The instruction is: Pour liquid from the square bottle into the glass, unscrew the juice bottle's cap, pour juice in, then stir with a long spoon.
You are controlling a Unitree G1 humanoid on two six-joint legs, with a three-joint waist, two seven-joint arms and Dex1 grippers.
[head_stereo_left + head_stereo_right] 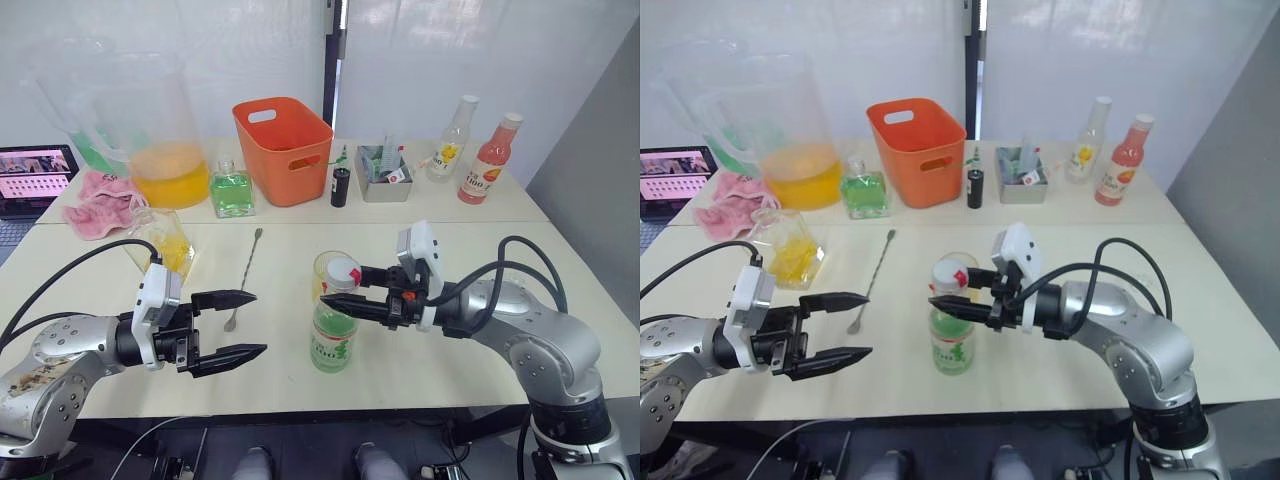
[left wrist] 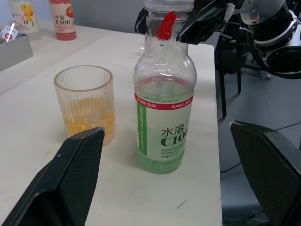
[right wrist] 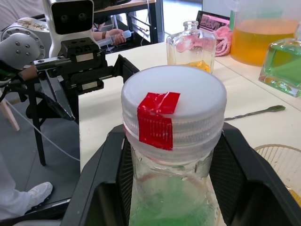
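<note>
While the juice bottle (image 1: 332, 335) stands upright near the middle of the near table (image 1: 450, 360), I have my right gripper (image 1: 335, 290) closed around its neck, one finger on each side just under the white cap (image 3: 173, 101), which is on the bottle and carries a strip of red tape (image 3: 156, 115). My left gripper (image 1: 240, 325) hangs to the left of the bottle with its fingers spread wide and nothing between them. Just behind the bottle sits the ribbed glass (image 2: 85, 103), holding a shallow layer of yellow liquid (image 2: 89, 126). Farther left, the long spoon (image 1: 245, 265) lies flat on the table, and beyond it at the left stands the square bottle (image 1: 790, 250), some yellow liquid in its bottom. Along the far side I see a big pitcher (image 1: 150, 135), a small green bottle (image 1: 232, 190) and an orange basket (image 1: 283, 150).
</note>
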